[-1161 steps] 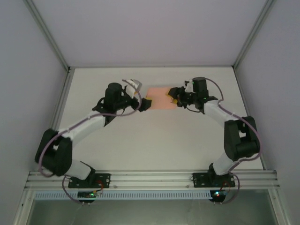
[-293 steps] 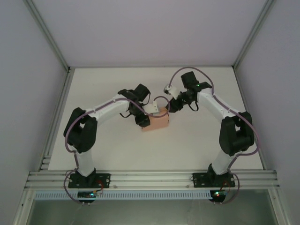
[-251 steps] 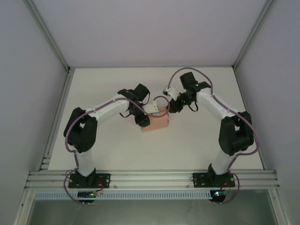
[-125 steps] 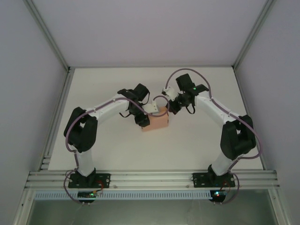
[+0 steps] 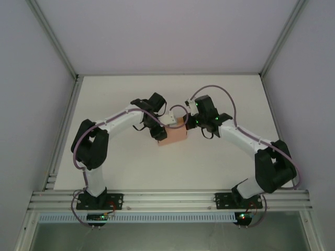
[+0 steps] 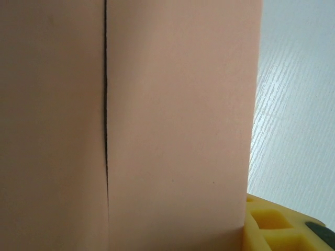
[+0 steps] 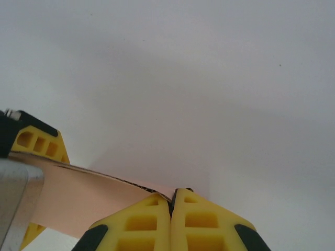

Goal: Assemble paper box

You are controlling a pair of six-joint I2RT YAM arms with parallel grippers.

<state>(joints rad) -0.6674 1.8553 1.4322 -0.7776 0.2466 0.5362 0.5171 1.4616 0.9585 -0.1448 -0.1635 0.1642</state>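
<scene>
The salmon-pink paper box (image 5: 177, 137) stands mid-table as a small, low folded shape. My left gripper (image 5: 163, 134) is at its left end, closed across it. In the left wrist view the card (image 6: 172, 104) sits very close, a dark slit runs down it, and one yellow finger (image 6: 277, 225) presses beside its right edge. My right gripper (image 5: 187, 124) is at the box's far right corner. Its yellow fingers (image 7: 152, 219) are pressed together, and the card's (image 7: 94, 198) thin edge runs into the gap at their tips. The left gripper's fingers (image 7: 39, 145) straddle the card beyond.
The white table (image 5: 131, 167) has open room in front of and behind the box. Grey walls and metal posts close in the sides and back. An aluminium rail (image 5: 167, 198) with both arm bases runs along the near edge.
The right arm has swung in and down to the box's right corner, and its jaws have closed. The left arm has come down and closed its jaws on the box, which was a flat sheet before.
</scene>
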